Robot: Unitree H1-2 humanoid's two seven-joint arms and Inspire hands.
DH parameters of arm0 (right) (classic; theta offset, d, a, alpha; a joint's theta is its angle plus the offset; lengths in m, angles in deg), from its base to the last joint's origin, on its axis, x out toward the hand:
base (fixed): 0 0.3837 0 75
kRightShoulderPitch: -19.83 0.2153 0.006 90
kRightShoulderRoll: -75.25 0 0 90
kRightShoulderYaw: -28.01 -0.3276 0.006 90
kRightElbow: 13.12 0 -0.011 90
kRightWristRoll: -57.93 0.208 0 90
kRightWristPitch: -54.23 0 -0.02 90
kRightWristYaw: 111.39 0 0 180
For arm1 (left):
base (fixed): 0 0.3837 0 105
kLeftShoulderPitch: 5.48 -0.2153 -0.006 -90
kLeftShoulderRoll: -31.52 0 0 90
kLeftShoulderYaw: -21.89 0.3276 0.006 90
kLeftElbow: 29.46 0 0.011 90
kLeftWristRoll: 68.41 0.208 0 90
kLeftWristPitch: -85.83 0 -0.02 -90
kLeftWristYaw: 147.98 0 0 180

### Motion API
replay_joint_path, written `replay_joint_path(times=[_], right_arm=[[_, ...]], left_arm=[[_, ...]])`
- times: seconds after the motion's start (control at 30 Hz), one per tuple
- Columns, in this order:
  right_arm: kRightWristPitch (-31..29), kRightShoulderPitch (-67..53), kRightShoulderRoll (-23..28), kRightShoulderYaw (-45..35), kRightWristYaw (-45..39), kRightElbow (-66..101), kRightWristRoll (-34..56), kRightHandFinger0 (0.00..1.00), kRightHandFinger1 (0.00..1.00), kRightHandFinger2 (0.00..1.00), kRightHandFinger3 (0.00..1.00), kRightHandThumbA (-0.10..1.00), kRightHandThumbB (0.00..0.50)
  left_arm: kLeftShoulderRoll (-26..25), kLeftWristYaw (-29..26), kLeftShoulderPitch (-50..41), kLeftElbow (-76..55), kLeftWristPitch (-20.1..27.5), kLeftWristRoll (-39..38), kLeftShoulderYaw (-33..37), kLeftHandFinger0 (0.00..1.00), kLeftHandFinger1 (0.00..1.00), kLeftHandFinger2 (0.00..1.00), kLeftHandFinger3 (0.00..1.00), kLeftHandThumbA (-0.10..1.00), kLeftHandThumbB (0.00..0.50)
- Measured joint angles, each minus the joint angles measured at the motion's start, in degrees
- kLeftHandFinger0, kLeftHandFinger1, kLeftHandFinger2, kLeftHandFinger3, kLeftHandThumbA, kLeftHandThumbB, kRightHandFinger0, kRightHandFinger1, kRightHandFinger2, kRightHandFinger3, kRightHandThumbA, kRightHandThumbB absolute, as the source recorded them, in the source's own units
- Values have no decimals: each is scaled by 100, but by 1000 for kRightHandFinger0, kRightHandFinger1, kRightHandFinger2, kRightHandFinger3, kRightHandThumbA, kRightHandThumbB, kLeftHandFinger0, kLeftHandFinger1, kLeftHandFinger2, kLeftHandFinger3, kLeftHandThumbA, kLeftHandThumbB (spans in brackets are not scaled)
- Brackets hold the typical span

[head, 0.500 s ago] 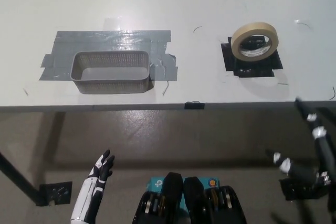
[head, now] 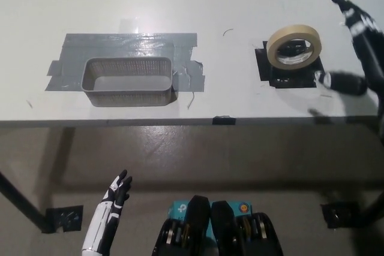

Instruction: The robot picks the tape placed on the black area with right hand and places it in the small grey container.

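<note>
A roll of beige tape [head: 293, 47] stands tilted on a black patch [head: 288, 67] at the table's right side. My black right hand [head: 355, 46] hovers just right of the roll, fingers spread and open, not touching it. The small grey mesh container [head: 129, 81] sits at the left on a patch of grey tape and holds nothing. My white left hand [head: 110, 214] rests low at the lower left, below the table's front edge, fingers apart.
The white table [head: 192, 4] ends in a front edge running across the middle of the view. Beneath it lies the floor with black table feet [head: 63, 219] at both lower corners.
My right hand has risen from below the table's front edge, at the lower right, to above the table beside the tape. The left hand and the tape are unmoved.
</note>
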Motion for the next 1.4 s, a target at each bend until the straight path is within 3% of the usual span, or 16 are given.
replay_joint_path(times=[0.47, 0.8, 0.9, 1.4], right_arm=[[530, 1407, 24, 968, -137, -2213, -714, 1000, 1000, 1000, 1000, 1000, 494], [628, 1937, -218, 1334, -250, -3243, -735, 1000, 1000, 1000, 1000, 1000, 431], [615, 2067, -336, 1390, -251, -3612, -732, 1000, 1000, 1000, 1000, 1000, 449], [563, 2735, -729, 1569, -243, -5098, -654, 1000, 1000, 1000, 1000, 1000, 422]], left_arm=[[-3, -1, -5, 34, 58, 91, 103, 1000, 1000, 1000, 1000, 1000, 95], [-6, 0, -4, 60, 133, 119, 133, 1000, 1000, 1000, 1000, 1000, 91], [-7, 0, -4, 62, 144, 121, 139, 1000, 1000, 1000, 1000, 1000, 90], [-10, 1, -20, 66, 224, 106, 143, 1000, 1000, 1000, 1000, 1000, 91]])
